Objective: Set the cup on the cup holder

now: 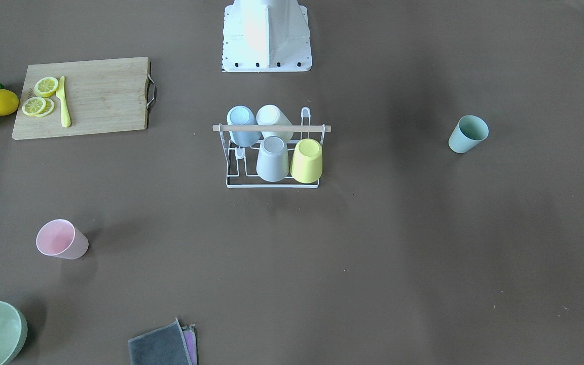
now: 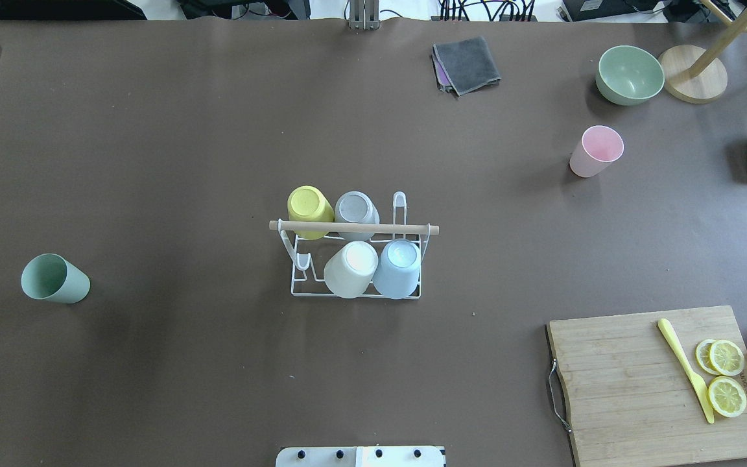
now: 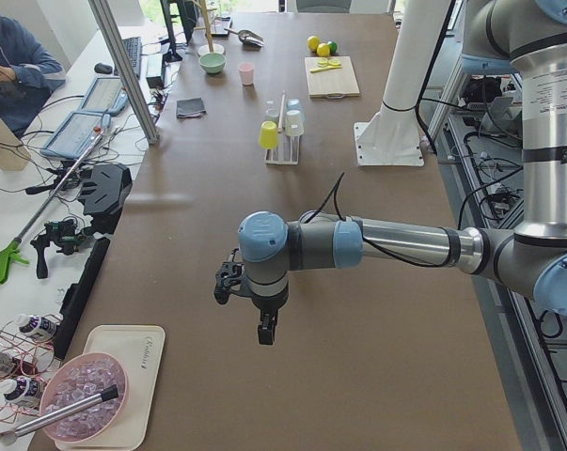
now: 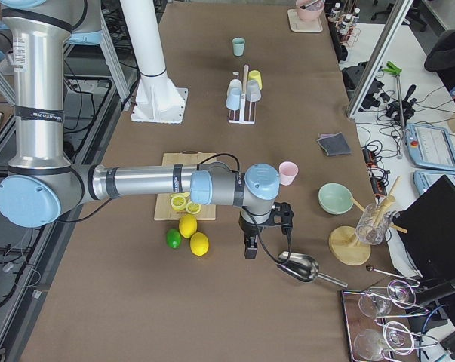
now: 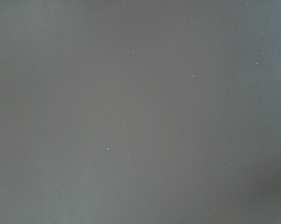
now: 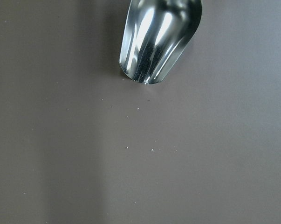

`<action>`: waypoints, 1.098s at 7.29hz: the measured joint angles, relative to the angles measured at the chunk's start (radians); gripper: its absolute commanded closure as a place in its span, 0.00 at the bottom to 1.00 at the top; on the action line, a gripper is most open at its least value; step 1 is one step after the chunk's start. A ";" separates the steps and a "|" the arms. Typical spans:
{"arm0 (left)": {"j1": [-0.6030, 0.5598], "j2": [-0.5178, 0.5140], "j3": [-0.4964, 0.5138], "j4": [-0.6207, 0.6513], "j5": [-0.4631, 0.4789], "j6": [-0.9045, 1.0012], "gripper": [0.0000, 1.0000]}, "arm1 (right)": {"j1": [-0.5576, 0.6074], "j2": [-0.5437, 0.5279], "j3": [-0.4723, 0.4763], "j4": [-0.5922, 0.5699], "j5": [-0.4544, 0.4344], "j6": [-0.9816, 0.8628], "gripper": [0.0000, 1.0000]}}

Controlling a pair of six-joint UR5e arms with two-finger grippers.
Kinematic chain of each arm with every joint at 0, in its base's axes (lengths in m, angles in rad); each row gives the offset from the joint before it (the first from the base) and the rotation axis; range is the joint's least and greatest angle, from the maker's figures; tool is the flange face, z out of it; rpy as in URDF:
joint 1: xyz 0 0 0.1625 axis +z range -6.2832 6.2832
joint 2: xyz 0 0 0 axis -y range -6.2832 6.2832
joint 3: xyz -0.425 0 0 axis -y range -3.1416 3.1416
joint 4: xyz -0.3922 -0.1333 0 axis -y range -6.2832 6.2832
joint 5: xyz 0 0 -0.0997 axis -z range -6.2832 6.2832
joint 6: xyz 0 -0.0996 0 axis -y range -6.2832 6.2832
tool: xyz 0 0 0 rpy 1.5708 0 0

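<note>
Two loose cups are standing mouth-up on the table, both well apart from the cup holder (image 2: 386,228). The green cup (image 2: 56,279) is sitting out on the robot's left, the pink cup (image 2: 596,151) on its right and farther out. Cannot tell which one is meant.

Both are looking like thin, stiff plastic tumblers, smooth-walled and tapering to the base. I am judging them light and unbreakable, but slippery and quick to tip if pinched low. The rim is looking like the best hold, one finger inside and one outside, since the cup is needing to go mouth-down over a prong.

The holder is sitting mid-table, carrying the yellow cup (image 2: 309,209), grey cup (image 2: 356,209), white cup (image 2: 351,269) and blue cup (image 2: 398,267), all inverted. The back prong (image 2: 399,202) and front prong (image 2: 302,262) are showing bare. The light wire frame is probably sliding if bumped.

The left gripper (image 3: 264,331) is hanging over bare table. The right gripper (image 4: 250,247) is hovering just beside a metal scoop (image 6: 161,39). Both are showing in side views only, so I cannot tell how the jaws are set. Neither is carrying a cup.
</note>
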 measured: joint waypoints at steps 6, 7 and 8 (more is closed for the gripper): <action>0.001 0.000 -0.005 0.000 0.000 0.000 0.02 | 0.001 0.000 0.001 0.000 0.000 -0.002 0.00; 0.001 0.000 -0.010 0.001 0.000 0.000 0.02 | 0.001 0.000 0.002 0.000 0.000 -0.001 0.00; 0.001 0.000 -0.013 0.002 0.000 0.000 0.02 | 0.001 0.000 0.003 0.000 0.000 -0.001 0.00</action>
